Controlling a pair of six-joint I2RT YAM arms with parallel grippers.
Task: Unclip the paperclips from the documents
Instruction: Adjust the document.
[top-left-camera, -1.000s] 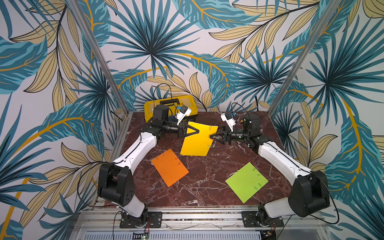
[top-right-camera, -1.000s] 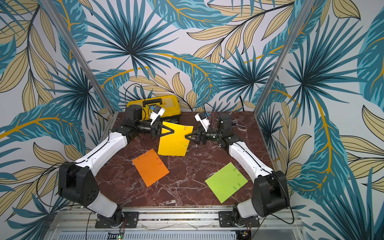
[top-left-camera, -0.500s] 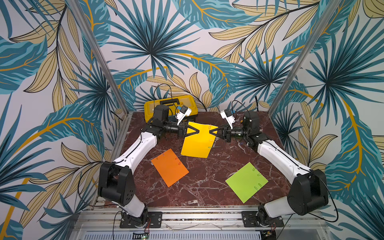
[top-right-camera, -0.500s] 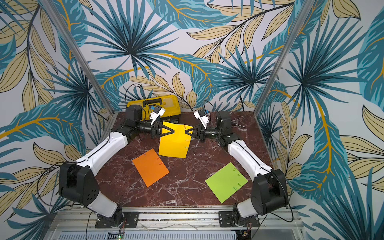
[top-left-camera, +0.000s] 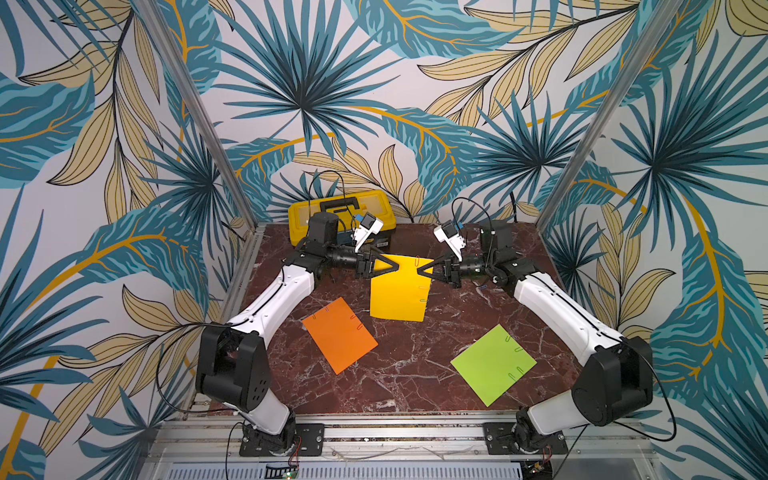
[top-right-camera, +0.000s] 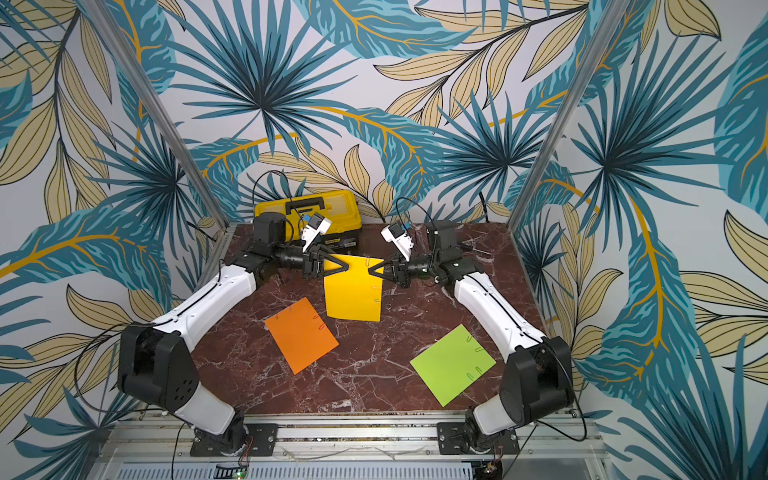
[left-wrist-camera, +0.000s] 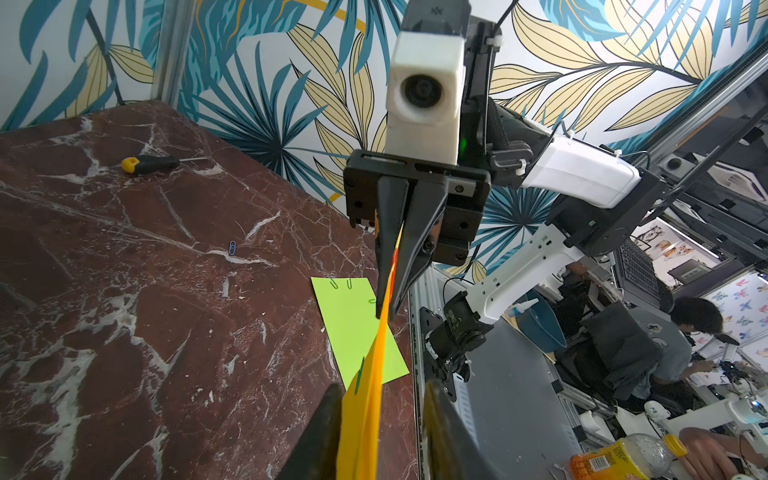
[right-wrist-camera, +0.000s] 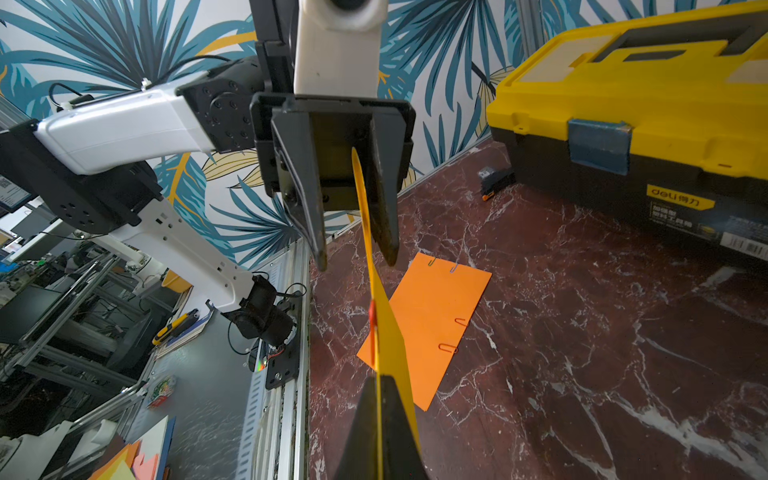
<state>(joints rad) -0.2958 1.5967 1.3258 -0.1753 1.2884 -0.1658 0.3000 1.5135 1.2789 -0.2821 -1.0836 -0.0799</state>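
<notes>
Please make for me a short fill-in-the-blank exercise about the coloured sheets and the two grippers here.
1. The hanging sheet between the grippers is ____ in colour.
2. The right gripper is ____ on one edge of it.
3. The left gripper has its jaws ____ around the opposite edge.
4. The orange sheet lies nearer the ____ arm's base.
Missing words: yellow; shut; open; left.

Matt paper documents (top-left-camera: 338, 334) on a glossy marble-look table (top-left-camera: 415, 374); shiny plastic toolbox (top-left-camera: 382, 208).
</notes>
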